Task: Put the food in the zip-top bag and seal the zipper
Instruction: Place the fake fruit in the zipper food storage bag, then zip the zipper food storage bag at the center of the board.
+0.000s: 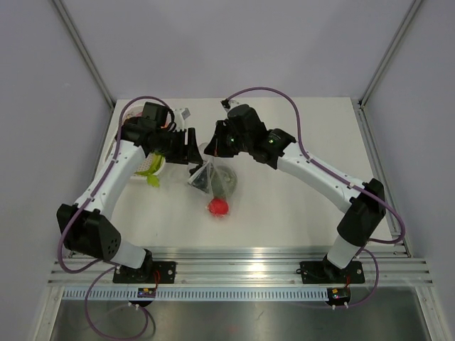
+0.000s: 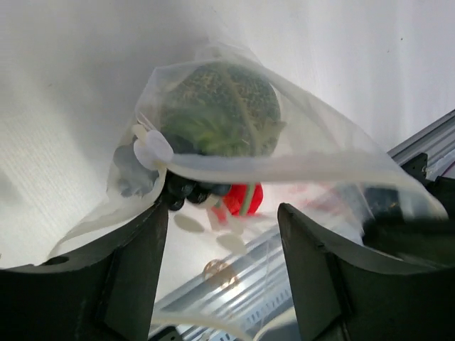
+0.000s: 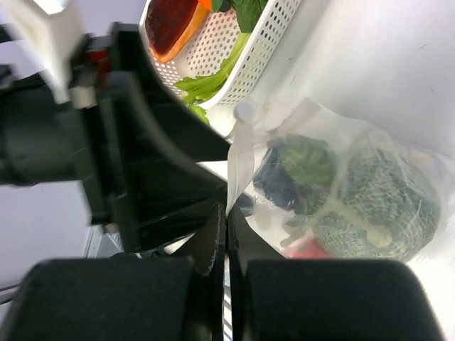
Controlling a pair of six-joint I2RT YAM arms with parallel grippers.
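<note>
Firmly, right gripper (image 3: 227, 217) jaws pinch the zipper (image 3: 239, 153) of the zip-top bag (image 3: 370, 163). Beside the bag, left gripper (image 2: 222, 213) jaws stand spread wide.

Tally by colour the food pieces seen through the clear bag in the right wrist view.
Green: 2, the netted ball and the smaller dark green piece
Dark purple: 1, the grape-like cluster
Red: 1, the red piece, mostly hidden
Total: 4, all seen through the clear bag

The right gripper (image 3: 226, 220) pinches the zipper (image 3: 238, 153) of the zip-top bag (image 3: 334, 135), food (image 3: 391, 202) inside it, white tray (image 3: 274, 42) just beyond.
</note>
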